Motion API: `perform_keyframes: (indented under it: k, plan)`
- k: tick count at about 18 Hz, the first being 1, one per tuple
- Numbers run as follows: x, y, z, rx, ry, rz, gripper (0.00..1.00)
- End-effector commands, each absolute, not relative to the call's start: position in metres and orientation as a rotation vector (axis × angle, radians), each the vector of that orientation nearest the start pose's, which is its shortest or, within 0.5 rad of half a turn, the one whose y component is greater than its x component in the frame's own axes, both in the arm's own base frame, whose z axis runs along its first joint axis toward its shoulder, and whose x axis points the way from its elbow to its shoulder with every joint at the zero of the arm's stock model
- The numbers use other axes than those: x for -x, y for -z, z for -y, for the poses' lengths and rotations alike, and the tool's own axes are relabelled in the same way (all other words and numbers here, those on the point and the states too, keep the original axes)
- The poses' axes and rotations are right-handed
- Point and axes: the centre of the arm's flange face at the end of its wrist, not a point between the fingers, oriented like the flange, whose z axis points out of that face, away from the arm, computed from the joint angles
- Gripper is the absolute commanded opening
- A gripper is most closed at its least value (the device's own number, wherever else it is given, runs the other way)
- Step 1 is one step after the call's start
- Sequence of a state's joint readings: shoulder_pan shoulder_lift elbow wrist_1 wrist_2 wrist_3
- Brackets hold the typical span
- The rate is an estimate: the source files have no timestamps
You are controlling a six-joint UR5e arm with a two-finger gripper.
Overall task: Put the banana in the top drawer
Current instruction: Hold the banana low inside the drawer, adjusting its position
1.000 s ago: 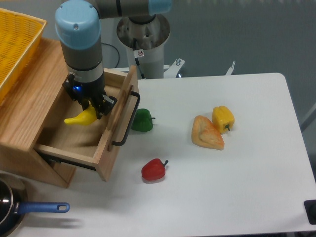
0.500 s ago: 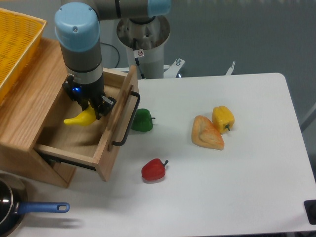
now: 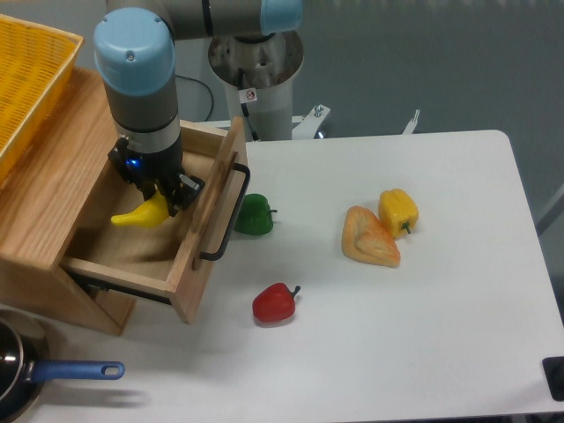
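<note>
The gripper (image 3: 157,196) was closed on the banana (image 3: 141,214), holding it low inside the open top drawer (image 3: 132,256), clear of the front panel, so that letting go would drop it onto the drawer floor.

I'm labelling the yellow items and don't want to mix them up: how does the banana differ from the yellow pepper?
The banana is slim, curved and tapered; the yellow pepper is chunky and lobed with a stem. The banana is held by the gripper over the open top drawer; the yellow pepper lies free on the table, beside an orange wedge-shaped item. Both are bright yellow toy foods.
</note>
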State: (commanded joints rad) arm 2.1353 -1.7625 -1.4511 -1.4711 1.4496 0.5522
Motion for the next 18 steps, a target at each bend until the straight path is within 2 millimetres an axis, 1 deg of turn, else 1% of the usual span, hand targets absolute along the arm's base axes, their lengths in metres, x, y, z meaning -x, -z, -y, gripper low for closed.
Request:
perform_keyframes:
  k: [18]
  plan:
    - [0.1774,-0.4536,-0.5664,3.055,0.136,-0.005,0.45]
